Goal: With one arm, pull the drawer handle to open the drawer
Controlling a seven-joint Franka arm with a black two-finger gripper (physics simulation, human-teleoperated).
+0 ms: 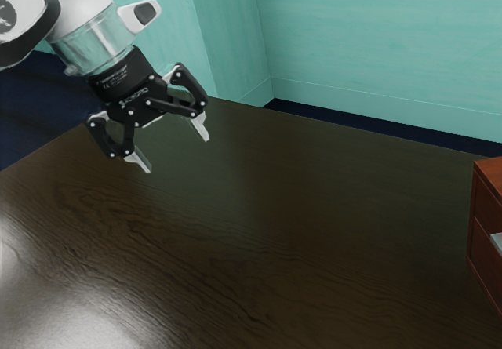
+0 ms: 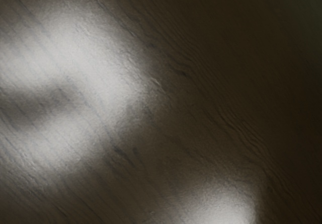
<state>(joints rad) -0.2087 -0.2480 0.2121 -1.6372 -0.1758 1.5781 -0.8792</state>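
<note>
A reddish-brown drawer cabinet (image 1: pixel 486 231) stands at the exterior view's right edge, partly cut off, with a pale handle (image 1: pixel 496 241) on its front. My black gripper (image 1: pixel 173 148) hangs open above the dark wooden table (image 1: pixel 259 231) at the exterior view's upper left, far from the cabinet, with nothing between its fingers. Under my hand, the wrist view looks down on bare table wood (image 2: pixel 201 108) with bright glare patches.
Teal walls (image 1: pixel 376 35) rise behind the table's far edge, with a dark floor strip below them. A wide stretch of tabletop lies between my gripper and the cabinet.
</note>
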